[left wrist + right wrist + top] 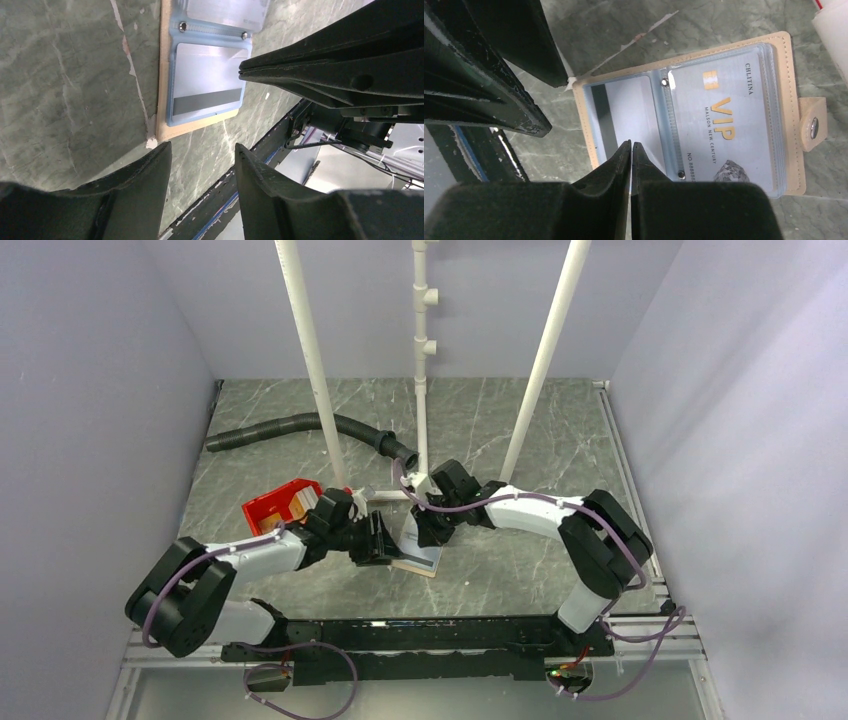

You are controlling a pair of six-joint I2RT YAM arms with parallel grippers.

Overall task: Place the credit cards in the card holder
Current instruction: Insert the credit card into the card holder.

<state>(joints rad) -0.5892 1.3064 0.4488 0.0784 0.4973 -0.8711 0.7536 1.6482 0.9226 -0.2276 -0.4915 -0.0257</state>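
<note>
A red bin (280, 505) sits well apart from the card holder (420, 558), on its left. Closer in, the left gripper (202, 150) hangs just beside the holder's near-left corner, its fingers parted to a middling gap with nothing between them. The holder lies open and flat on the desk (500, 420), and the credit cards (629, 110) are inside its clear sleeves: a striped card (210, 75) in the near leaf and a VIP card (724, 125) in the far one (no loose card shows anywhere). Over the holder, the right gripper (631, 145) aims its fingers, pressed together and empty, at the striped card's sleeve; whether they touch it cannot be told. The step appears to be seating that card. The next move calls for a gentle nudge, then lifting clear without dragging the leaf.
</note>
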